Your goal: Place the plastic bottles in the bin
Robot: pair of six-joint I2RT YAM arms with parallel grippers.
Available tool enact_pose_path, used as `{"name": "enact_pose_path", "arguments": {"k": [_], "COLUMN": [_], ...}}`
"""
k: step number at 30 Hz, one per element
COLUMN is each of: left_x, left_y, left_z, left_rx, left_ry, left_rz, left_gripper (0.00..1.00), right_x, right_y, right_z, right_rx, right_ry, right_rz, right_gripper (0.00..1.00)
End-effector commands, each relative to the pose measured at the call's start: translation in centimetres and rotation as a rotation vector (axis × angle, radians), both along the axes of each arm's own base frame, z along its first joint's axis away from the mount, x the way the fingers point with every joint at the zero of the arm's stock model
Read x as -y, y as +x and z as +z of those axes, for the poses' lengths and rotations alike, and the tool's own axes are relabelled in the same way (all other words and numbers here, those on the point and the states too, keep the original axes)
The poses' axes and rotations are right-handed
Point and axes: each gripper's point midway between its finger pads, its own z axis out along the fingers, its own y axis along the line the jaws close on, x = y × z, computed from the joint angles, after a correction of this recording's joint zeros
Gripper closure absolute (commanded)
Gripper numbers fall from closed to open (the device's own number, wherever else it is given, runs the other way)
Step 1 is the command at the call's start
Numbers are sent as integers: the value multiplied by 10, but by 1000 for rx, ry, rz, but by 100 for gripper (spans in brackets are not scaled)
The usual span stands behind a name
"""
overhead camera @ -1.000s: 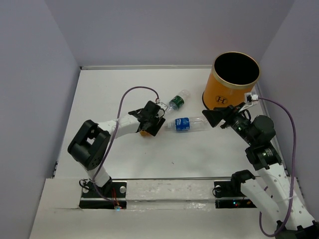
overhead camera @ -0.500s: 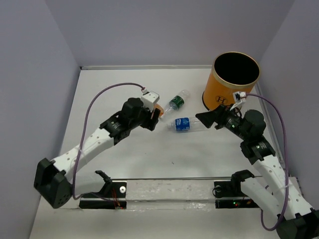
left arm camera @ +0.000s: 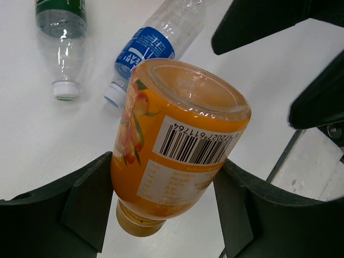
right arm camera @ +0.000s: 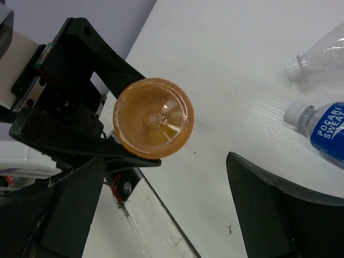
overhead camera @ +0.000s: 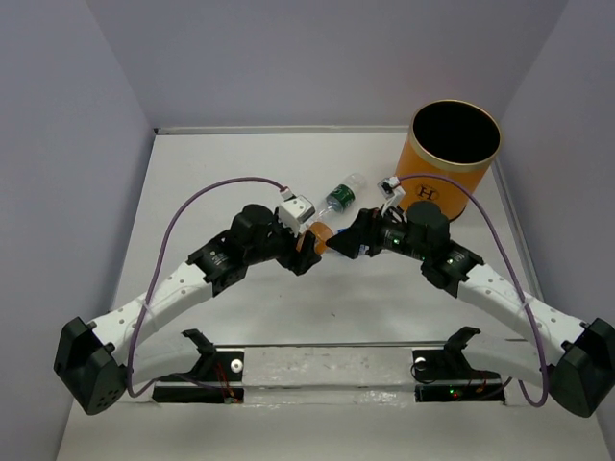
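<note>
Handover setup, looks like: your left pincer (left arm camera: 161, 180) clamps the orange bottle (left arm camera: 177, 145) mid-body, base aimed into your right pincer (right arm camera: 166, 199), gaping wide and empty; the bin (overhead camera: 452, 184) stands just behind it.

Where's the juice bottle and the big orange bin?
Orange plastic bottle (left arm camera: 199, 148): left wrist view, barcode label.
Tall orange cylindrical bin (overhead camera: 466, 178): top external view, side wall.

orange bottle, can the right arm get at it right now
Probably yes. The right gripper is open and faces the base of the orange bottle with nothing between them. The left gripper clamps only its middle, leaving the base end free.
</note>
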Motion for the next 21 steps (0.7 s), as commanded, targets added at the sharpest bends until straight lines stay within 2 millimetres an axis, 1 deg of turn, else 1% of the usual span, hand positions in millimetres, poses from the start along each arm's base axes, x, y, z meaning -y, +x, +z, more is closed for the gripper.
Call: {"name": "enact_pose_path", "arguments": {"k": [1,2,3,4,5,6,7,8,9,10,13,14,15,16,18,19,20,21], "left_x": [7,8,8,10,10,11,11,12,13,15,17,17,17,16,16,16,15,15], "left_y": [-11,-13,-14,-16,-18,-19,-20,-21,-24,-24,-28,-28,-28,-28,-29,-29,-29,-29], "left_z": [27,28,27,28,28,27,28,27,23,20,17,17,18,20,22,23,23,23], "left_rx": [66,66,64,68,69,67,70,67,57,50,46,45,49,55,60,62,63,64], "left_ry": [-73,-74,-74,-74,-75,-73,-74,-71,-60,-52,-39,-40,-40,-44,-48,-50,-51,-50], "left_rz": [-65,-71,-76,-85,-91,-98,-103,-110,-118,-123,-139,-139,-135,-132,-132,-130,-129,-127], "left_gripper": [59,59,59,59,59,59,59,59,59,59,57,56,54,53,51,43,39,31], "right_x": [-22,-29,-36,-43,-48,-48,-54,-56,-60,-62,-62,-60,-59,-59,-59,-58,-56,-53], "right_y": [12,8,8,5,7,8,8,9,6,8,15,20,23,23,23,26,26,27], "right_z": [39,37,28,29,20,23,19,19,20,19,22,23,26,26,27,27,30,28], "right_rx": [109,101,79,75,60,66,57,57,56,53,62,67,73,73,74,77,81,78], "right_ry": [68,67,55,58,41,45,43,46,49,52,59,59,63,63,64,65,73,71], "right_rz": [-5,18,30,41,43,39,50,51,63,61,34,4,-15,-15,-16,-32,-44,-59], "right_gripper": [0,0,0,0,0,0,0,0,0,0,5,12,16,19,30,38,52,58]}}
